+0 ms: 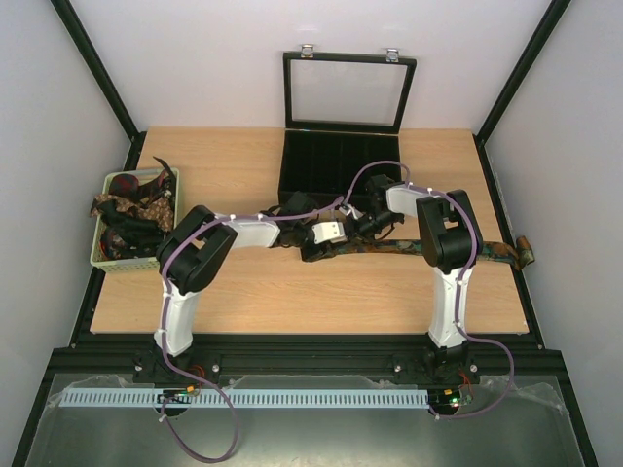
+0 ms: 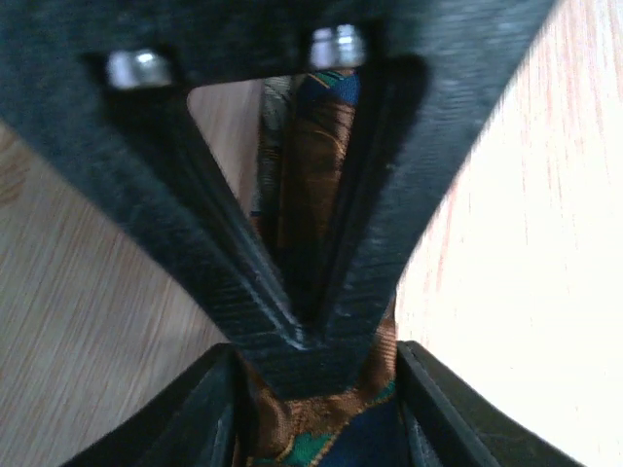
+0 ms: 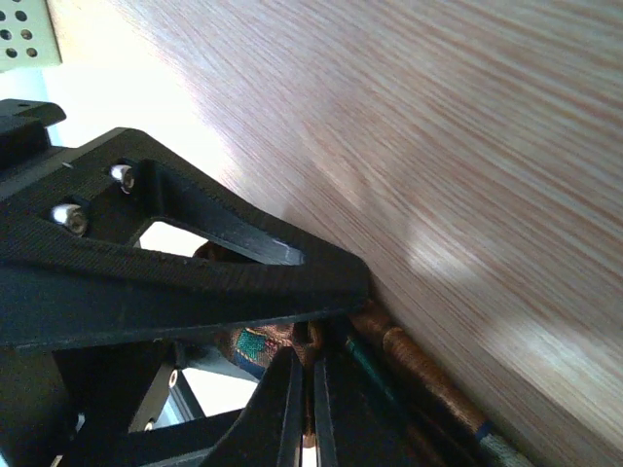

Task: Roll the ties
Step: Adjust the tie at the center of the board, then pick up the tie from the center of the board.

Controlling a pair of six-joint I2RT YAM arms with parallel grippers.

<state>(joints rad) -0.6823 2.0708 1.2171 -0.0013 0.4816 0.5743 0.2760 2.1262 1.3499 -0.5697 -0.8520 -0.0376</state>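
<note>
Wooden table fills the upper right. At bottom centre the right gripper has its fingers pressed together, with a brown and green tie running from their tips to the lower right. A black triangular frame crosses the left; a pale basket corner shows upper left.

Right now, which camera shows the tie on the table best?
The top external view: only there is the tie seen laid out along its length. The left wrist view shows just a close brown patch, the right wrist view a short blurred strip.
</note>
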